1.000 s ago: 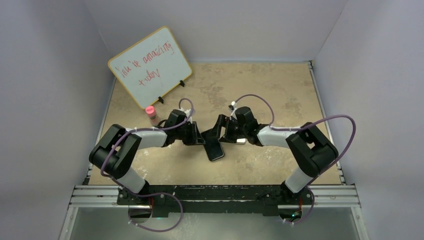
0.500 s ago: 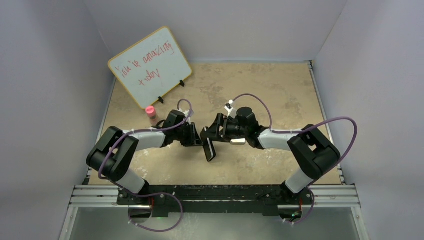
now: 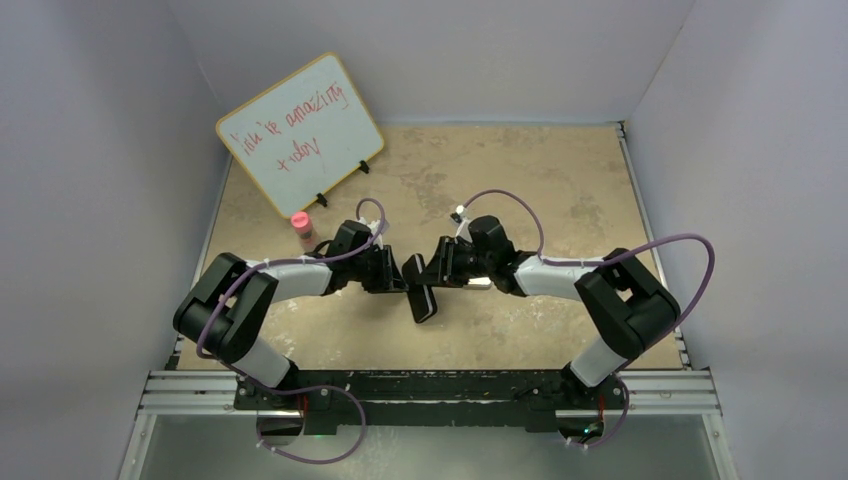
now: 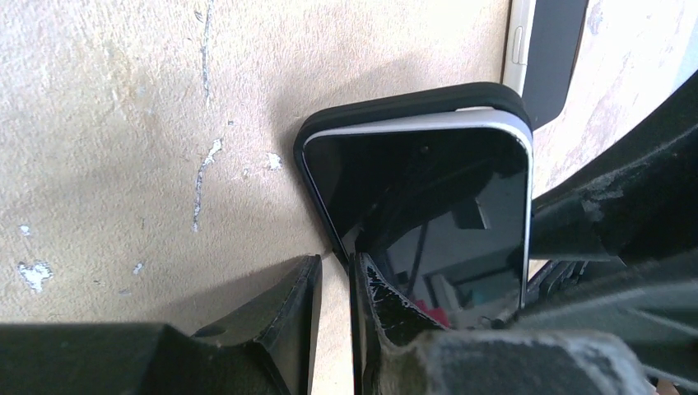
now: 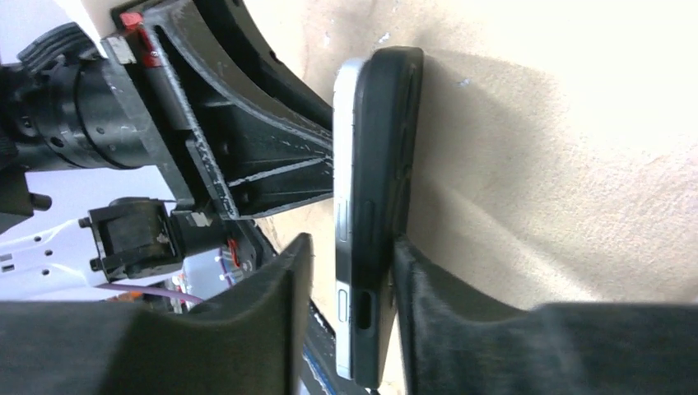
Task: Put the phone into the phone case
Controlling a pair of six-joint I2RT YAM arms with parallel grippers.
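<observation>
Versus a second ago, the phone (image 3: 423, 302) is sitting a touch further left and looking narrower from above, tipped rather than flat, and the right gripper's jaws are crowding closer around it. Phone is mid-table between the two arms, partly seated in the phone case (image 4: 395, 100). The black shell is wrapping the top end and one long side, with the silver rim showing just inside it.

Right gripper (image 5: 355, 245) is straddling phone and case edge-on, jaws partly apart. One finger (image 5: 444, 329) is touching the case's back, while the other is sitting a sliver off the screen side.

Left gripper (image 4: 333, 271) is narrowed to a thin slit at the case's long edge. The edge is running into the slit, but cannot tell whether it is pinched.

Case end is throwing a shadow on the table (image 4: 123, 123).

Second handset (image 4: 547, 49) with a white side is lying just beyond the case's top end. Whiteboard (image 3: 298, 133) with red writing is leaning at the far left, with a pink-capped bottle (image 3: 300, 228) near it, well apart from the phone.
</observation>
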